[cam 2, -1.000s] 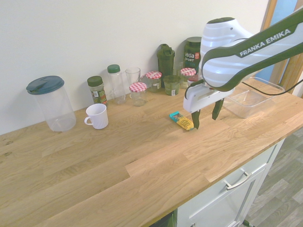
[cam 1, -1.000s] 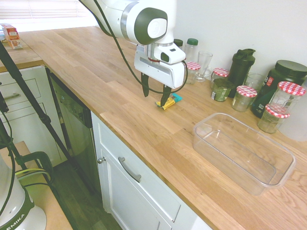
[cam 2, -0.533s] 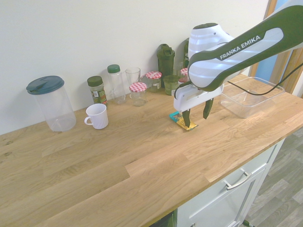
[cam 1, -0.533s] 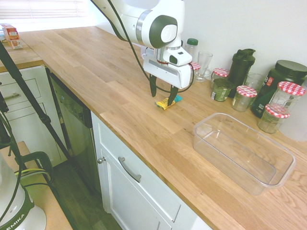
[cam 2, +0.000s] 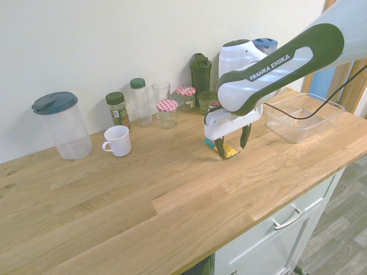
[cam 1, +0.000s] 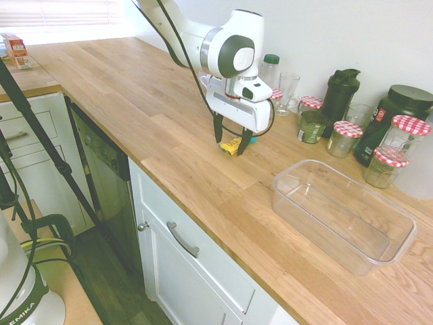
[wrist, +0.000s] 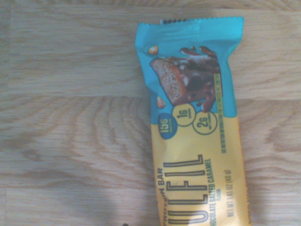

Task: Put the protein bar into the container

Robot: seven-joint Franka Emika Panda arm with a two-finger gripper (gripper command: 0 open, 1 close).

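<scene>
The protein bar (cam 1: 234,143) lies flat on the wooden counter, yellow wrapper with a teal end (cam 2: 210,143). In the wrist view the protein bar (wrist: 193,132) fills the middle, teal end far from the camera. My gripper (cam 1: 230,140) is low over it, open, one finger on each side of the yellow part (cam 2: 228,151), nothing held. From the other side my gripper (cam 2: 232,145) stands just above the wood. The container (cam 1: 292,205), a large clear tub, sits apart from the bar along the counter, seen again as the container (cam 2: 298,98) at the far right.
Along the wall stand jars with red-checked lids (cam 1: 347,130), a dark shaker bottle (cam 1: 339,93), a dark tub (cam 1: 399,108), a glass (cam 1: 287,91) and a spice jar (cam 2: 117,109). A white mug (cam 2: 118,140) and a lidded clear jug (cam 2: 60,125) stand further along.
The arm has moved toward the wall and come down, so the open fingers now straddle the bar. The bar and the tub have not moved.
</scene>
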